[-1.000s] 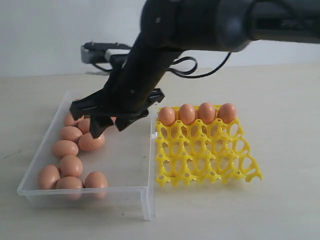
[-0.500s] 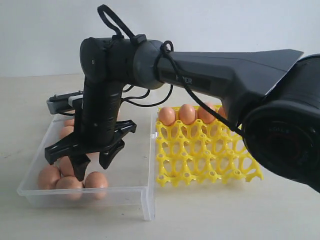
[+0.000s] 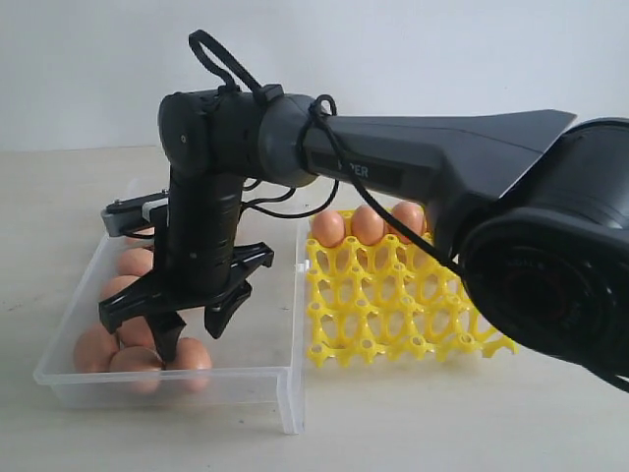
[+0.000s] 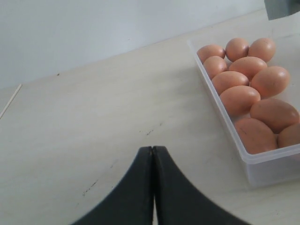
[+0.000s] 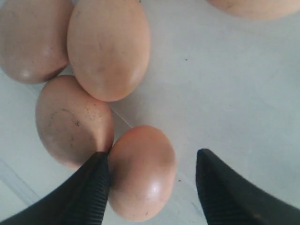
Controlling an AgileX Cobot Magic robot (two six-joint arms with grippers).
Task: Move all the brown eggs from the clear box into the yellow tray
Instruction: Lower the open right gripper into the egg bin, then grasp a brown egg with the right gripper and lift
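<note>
Right gripper (image 5: 153,159) wide open astride a brown egg (image 5: 140,180), neighbouring egg (image 5: 70,122) crowding one finger

The only lettering is on the dark forearm of the right arm (image 3: 432,162): small pale capitals ending in "ER". A black cable (image 3: 332,147) crosses the word's start, so the rest cannot be read.

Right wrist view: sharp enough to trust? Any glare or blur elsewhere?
Right wrist view: sharp, one soft highlight on the brown egg at the right end effector. Exterior view: the near arm housing is blurred, hiding the yellow tray's right side. Left wrist view: evenly lit.
</note>
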